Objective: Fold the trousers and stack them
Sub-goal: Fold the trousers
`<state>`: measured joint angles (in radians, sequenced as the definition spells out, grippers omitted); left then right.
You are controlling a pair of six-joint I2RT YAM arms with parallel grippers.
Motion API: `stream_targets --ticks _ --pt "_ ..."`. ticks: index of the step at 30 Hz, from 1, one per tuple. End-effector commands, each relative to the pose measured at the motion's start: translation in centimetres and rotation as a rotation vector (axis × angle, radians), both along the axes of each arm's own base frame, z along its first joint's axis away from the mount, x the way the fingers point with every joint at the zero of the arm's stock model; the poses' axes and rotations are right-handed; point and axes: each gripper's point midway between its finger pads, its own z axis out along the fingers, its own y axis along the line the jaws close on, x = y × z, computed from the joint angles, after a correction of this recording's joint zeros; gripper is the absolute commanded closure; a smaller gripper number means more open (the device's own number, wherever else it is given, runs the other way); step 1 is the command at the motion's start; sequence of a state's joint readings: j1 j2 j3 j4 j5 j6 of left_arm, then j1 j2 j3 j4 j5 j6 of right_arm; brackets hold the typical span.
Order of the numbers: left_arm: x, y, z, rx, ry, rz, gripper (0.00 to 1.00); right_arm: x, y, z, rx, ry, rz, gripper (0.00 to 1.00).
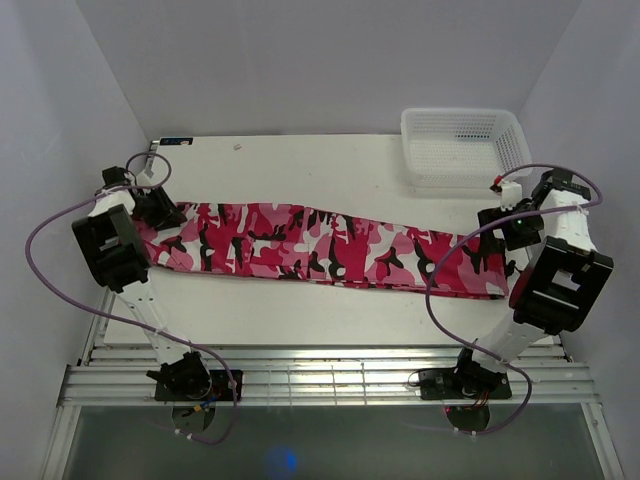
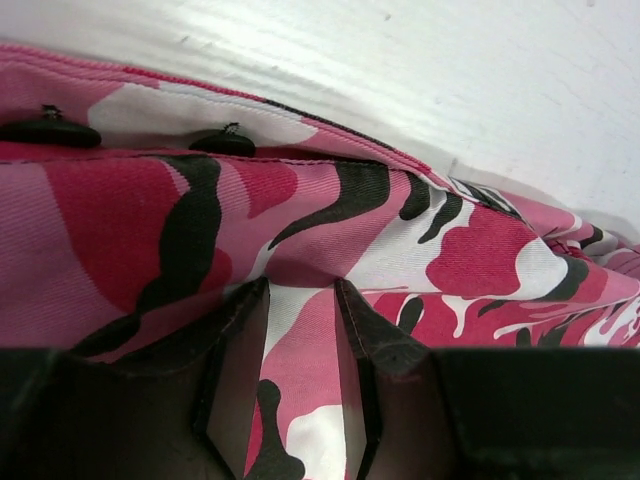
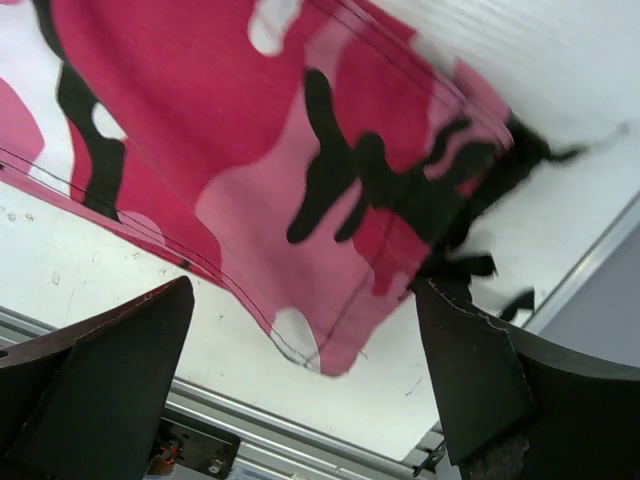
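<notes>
Pink, white and black camouflage trousers (image 1: 330, 252) lie stretched left to right across the white table (image 1: 300, 170), folded lengthwise. My left gripper (image 1: 158, 207) is at the waistband end; in the left wrist view its jaws (image 2: 300, 340) are partly open at the trousers' fabric (image 2: 300, 230), with two black buttons (image 2: 222, 141) beyond. My right gripper (image 1: 507, 228) hovers over the cuff end; in the right wrist view it (image 3: 305, 330) is wide open above the hem corner (image 3: 320, 300), holding nothing.
A white mesh basket (image 1: 462, 146) stands at the back right corner. A small dark tag (image 1: 176, 141) lies at the back left edge. The aluminium rail (image 1: 320, 380) runs along the near edge, and white walls close in on both sides.
</notes>
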<state>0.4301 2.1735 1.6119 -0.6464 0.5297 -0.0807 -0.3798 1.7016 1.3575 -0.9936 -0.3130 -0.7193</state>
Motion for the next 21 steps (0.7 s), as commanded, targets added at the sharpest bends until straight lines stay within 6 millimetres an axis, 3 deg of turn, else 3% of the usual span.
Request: stream_targets --ticks 1,9,11,14,21 --pt "-2.7 2.1 -1.6 0.117 0.102 0.057 0.55 -1.7 -0.9 0.8 0.007 0.008 -0.091 0.03" --pt "-2.6 1.4 -0.5 0.084 0.073 0.046 0.52 -3.2 -5.4 -1.3 -0.087 0.044 -0.318 0.02" --pt "-2.5 0.8 -0.4 0.055 0.059 0.037 0.51 -3.5 -6.6 -2.0 -0.103 0.050 -0.359 0.10" --pt "-2.5 0.5 -0.1 0.040 0.051 0.030 0.50 -3.2 -7.4 -3.3 -0.104 0.057 -0.393 0.10" --pt "-2.4 0.1 1.0 0.027 0.021 0.002 0.48 -2.8 -4.9 -7.7 0.035 0.146 -0.389 0.01"
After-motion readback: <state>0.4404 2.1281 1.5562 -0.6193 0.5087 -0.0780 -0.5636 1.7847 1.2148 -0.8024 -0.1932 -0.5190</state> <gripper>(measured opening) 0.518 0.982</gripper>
